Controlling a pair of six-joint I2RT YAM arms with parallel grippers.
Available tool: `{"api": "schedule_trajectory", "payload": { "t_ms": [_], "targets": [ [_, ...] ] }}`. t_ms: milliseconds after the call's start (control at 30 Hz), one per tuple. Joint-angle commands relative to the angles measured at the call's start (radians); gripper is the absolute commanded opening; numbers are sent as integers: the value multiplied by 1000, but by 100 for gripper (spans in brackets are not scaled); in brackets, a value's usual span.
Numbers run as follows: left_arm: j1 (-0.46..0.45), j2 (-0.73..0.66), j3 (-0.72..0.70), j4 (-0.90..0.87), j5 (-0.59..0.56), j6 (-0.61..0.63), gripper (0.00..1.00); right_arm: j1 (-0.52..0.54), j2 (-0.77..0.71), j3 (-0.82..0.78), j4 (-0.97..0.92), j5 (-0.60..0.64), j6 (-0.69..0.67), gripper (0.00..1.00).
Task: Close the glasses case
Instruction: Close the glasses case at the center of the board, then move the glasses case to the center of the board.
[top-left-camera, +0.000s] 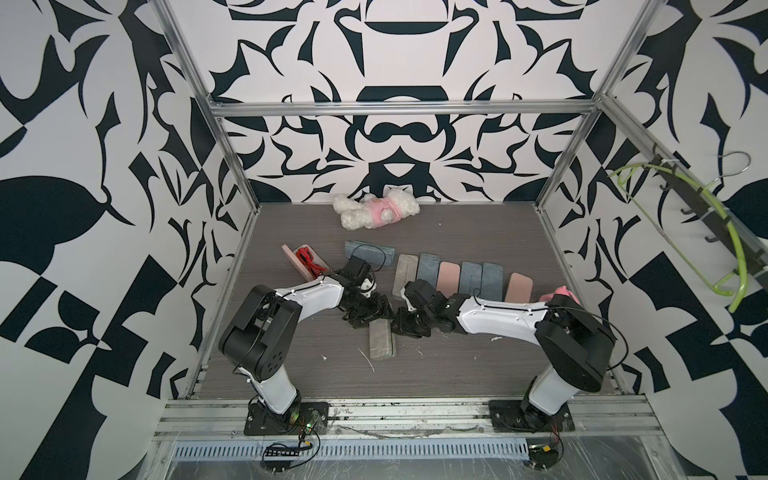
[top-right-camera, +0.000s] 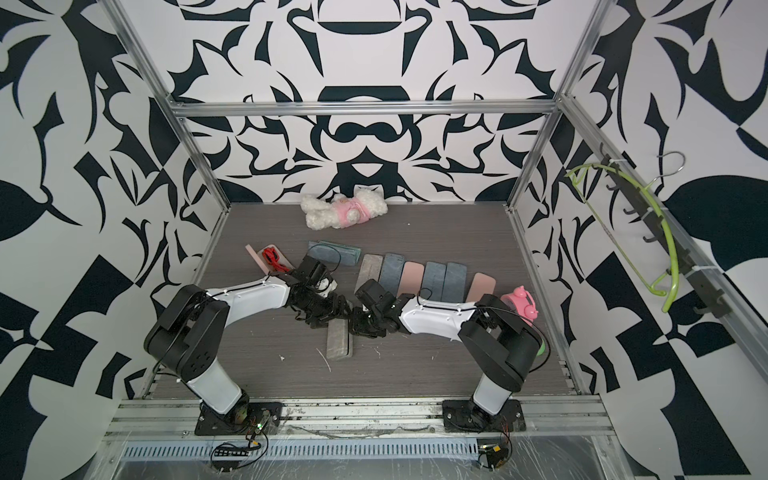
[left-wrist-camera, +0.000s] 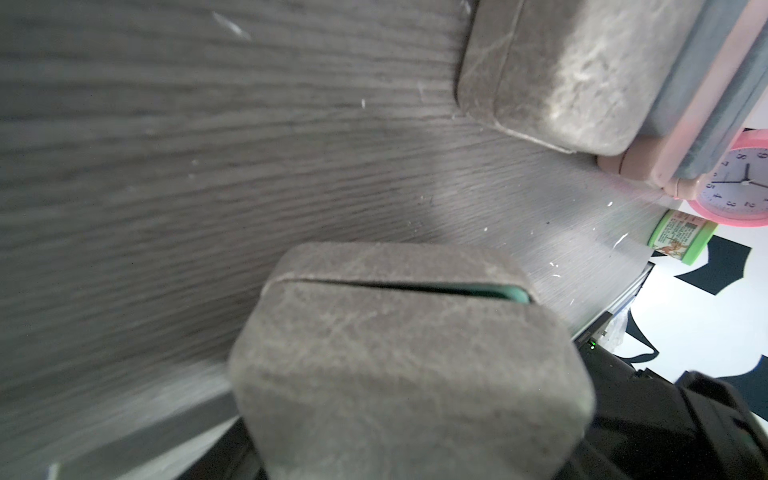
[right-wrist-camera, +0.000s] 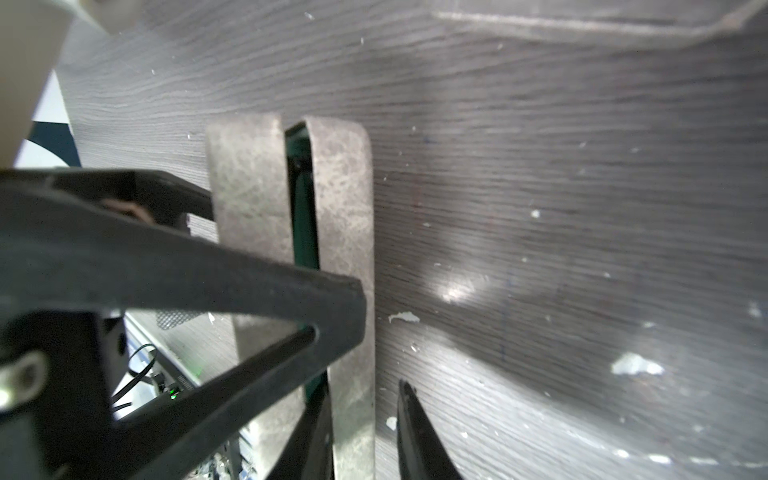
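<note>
Left gripper (top-left-camera: 371, 319): jaws spread wide, one finger either side of the grey glasses case (top-left-camera: 381, 343) at its 12 o'clock end; whether the pads bear on it cannot be told. Right gripper (top-left-camera: 402, 326): jaws a little apart, astride one long wall of the case; in the right wrist view one of its fingers (right-wrist-camera: 318, 424) lies at the seam, its partner stands just outside the wall with bare table between; no clamp is evident. Case: lying flat just to 6 o'clock of the centre of the table (top-left-camera: 457, 365), long axis running 12 to 6; lid nearly down, a narrow slit (left-wrist-camera: 478, 289) showing green lining along the opening side, wider at one end.

Judgement: the step in hand is the final press of lid onto base; it is not yet complete. The next move calls for a square squeeze across the shell until the seam vanishes; the right finger should first be drawn clear of the slit, lest it block the lid or be pinched.

Arms: left reaches in from 8 o'clock, right from 4 o'clock; both elbows raised, forearms converging, wrists dipped to the case. Beyond: a row of closed cases (top-left-camera: 457, 278) at 2 o'clock, close together.
</note>
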Motion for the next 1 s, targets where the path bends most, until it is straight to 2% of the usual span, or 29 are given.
{"api": "schedule_trajectory", "payload": {
  "t_ms": [0,500,800,867,967],
  "targets": [
    [-3,105,-58,-78,-179,47,74,-27,-53,-19,18,-13,-10,30],
    [-2,100,-33,-126,-232,69,71,-93,-115,-57,-10,-58,-40,32],
    [-2,56,39,-291,-439,149,73,-155,-177,-101,-62,-68,-73,33],
    [-3,51,61,-328,-479,162,76,-157,-177,-106,-60,-72,-75,33],
    [-3,49,71,-324,-471,164,84,-158,-169,-109,-52,-77,-74,34]
  ]
}}
